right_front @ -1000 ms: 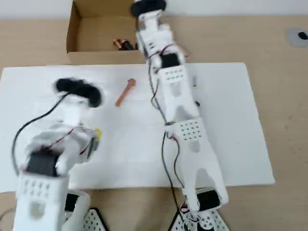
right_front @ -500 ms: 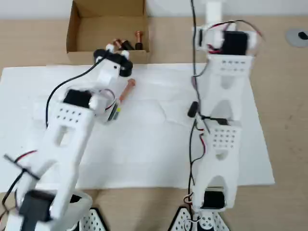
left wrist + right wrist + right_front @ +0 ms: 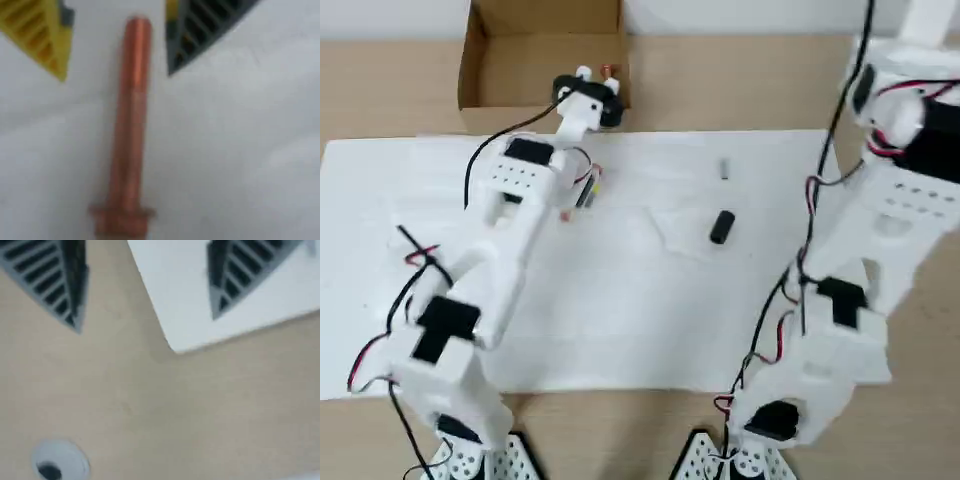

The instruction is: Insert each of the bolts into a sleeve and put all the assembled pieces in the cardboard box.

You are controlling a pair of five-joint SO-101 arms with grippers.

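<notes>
The left gripper point(image 3: 116, 75) hangs open over a copper-coloured flanged bolt point(image 3: 129, 140) lying on the white sheet point(image 3: 620, 320), its jaws either side of the bolt's tip and holding nothing. The right gripper point(image 3: 145, 322), jaws apart and empty, hovers above the wooden table point(image 3: 150, 405). A short black cylindrical sleeve point(image 3: 721, 226) lies mid-sheet, well apart from the brown cardboard box point(image 3: 470, 70).

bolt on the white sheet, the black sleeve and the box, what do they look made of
Bolt: likely metal with a copper-coloured finish, judging by the smooth shaft and soft sheen; whether solid copper or plating, I cannot tell. Black sleeve: dark and matte, metal or plastic, unclear. Box: plain brown cardboard, matte, with folded walls.
</notes>
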